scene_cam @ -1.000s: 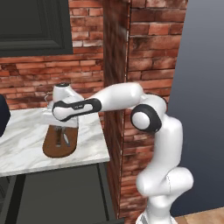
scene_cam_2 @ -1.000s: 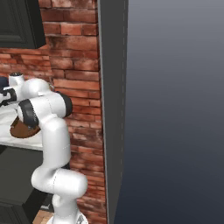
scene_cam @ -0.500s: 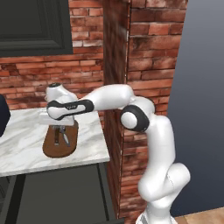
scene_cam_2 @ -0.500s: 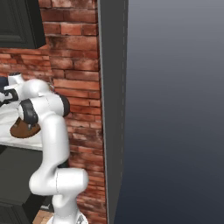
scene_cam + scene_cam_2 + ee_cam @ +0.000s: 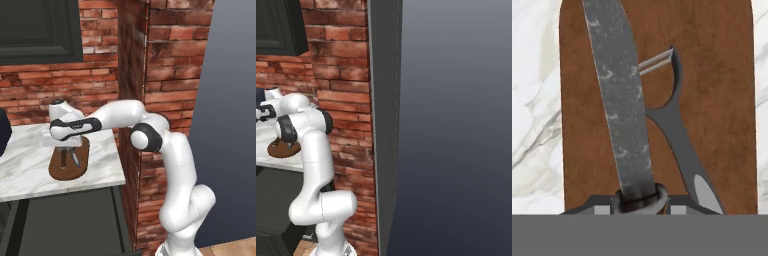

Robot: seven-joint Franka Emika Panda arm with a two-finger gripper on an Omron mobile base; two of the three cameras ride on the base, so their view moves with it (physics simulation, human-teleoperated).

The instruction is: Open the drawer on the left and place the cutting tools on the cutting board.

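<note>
Working from the left, you have the cutting board [image 5: 69,160] lying on the white marble worktop [image 5: 30,165], and the tool [image 5: 64,148] hangs low over it. Through the hand camera you see the knife [image 5: 619,105] blade running up from between the jaws, which stand narrow, gripping its handle end. Just right of it the peeler [image 5: 674,127] already lies on the board. By my reading only releasing the knife remains.

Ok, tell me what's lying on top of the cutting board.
On the cutting board: the peeler and the knife, its blade crossing beside the peeler. The knife's handle is hidden at the claw.
</note>
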